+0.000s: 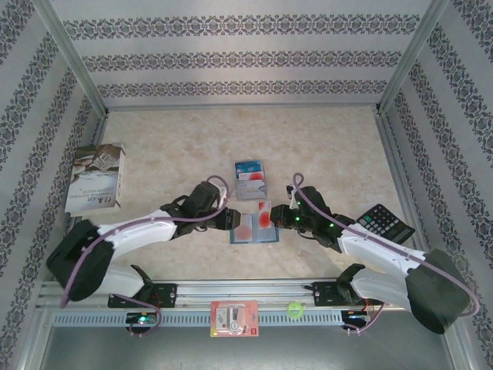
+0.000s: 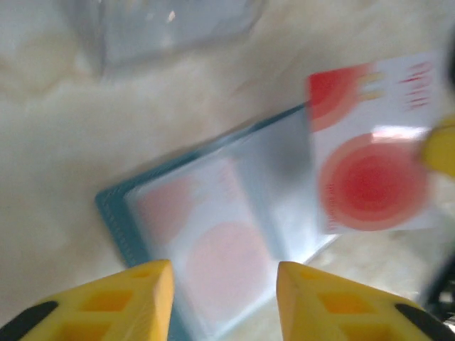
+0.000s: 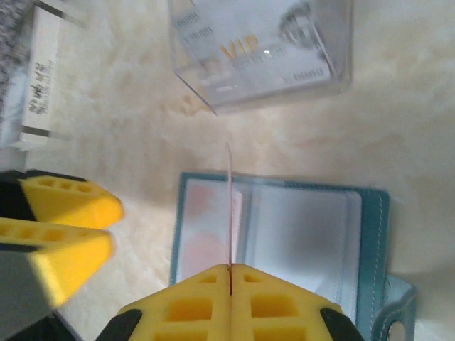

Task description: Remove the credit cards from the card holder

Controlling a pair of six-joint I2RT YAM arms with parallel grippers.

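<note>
**Edge-up: red-and-white card (image 2: 370, 177) over card holder (image 3: 313, 227)**

It is standing above the open holder at the middle of the tabletop (image 1: 154, 139), with the right fingers (image 3: 263, 298) clamping shut on it. Thin, stiff, slick: pinching the flat faces is looking wise. The left fingers (image 2: 146, 302) are hovering spread, empty.

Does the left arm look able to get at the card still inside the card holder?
Probably yes: the left gripper hangs open right at the card holder, with nothing between it and the pocketed card, though clear plastic covers it.
</note>
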